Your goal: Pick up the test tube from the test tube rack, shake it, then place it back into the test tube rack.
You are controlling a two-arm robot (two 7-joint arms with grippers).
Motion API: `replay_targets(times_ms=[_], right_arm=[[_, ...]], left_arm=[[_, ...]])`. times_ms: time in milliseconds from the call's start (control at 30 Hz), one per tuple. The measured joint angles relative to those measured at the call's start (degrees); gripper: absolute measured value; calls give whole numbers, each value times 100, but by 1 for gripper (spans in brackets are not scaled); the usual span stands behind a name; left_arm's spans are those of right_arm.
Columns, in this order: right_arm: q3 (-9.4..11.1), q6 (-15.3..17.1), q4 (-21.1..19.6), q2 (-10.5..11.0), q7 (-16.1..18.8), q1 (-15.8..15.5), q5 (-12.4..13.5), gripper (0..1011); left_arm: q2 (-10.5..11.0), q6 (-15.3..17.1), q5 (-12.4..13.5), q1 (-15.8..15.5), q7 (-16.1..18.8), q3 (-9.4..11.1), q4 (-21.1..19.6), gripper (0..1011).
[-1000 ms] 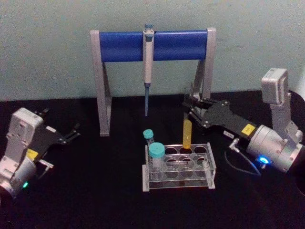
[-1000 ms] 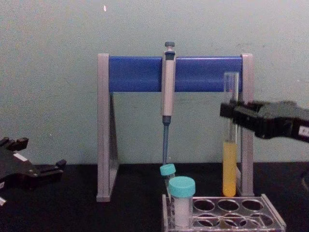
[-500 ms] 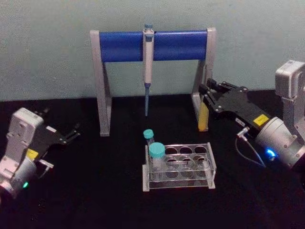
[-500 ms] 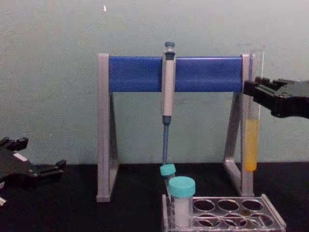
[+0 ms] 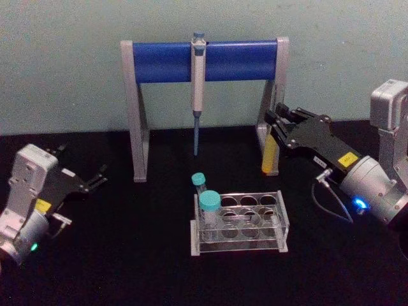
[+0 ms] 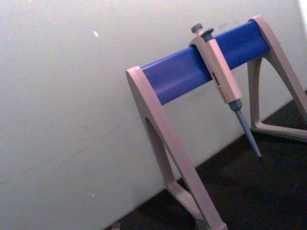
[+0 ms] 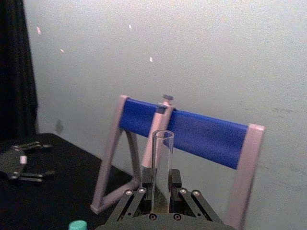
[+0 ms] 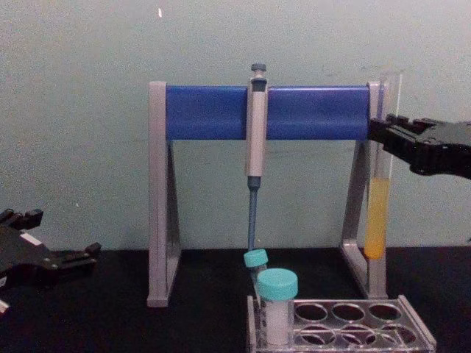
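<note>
One test tube (image 5: 269,153), just lifted from the test tube rack (image 5: 282,220) to its 1 o'clock, sits clamped in the right hand (image 5: 273,121), shaking likely begun; left hand (image 5: 83,167) parked wide at 9 o'clock.

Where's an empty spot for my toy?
Bare table lies between the left gripper and the test tube rack, and before the rack. Crowded on the right: the right gripper holds the test tube by the pipette stand.

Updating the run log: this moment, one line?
right gripper: shut on test tube, upright, outside test tube rack | left gripper: open, parked
</note>
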Motion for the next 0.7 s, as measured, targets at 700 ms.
replay_targets(times_ms=[700], right_arm=[[-119,-43,-216,612,1138,-220,937,229]], left_arm=[[0,0,0,0,0,0,0,1001]])
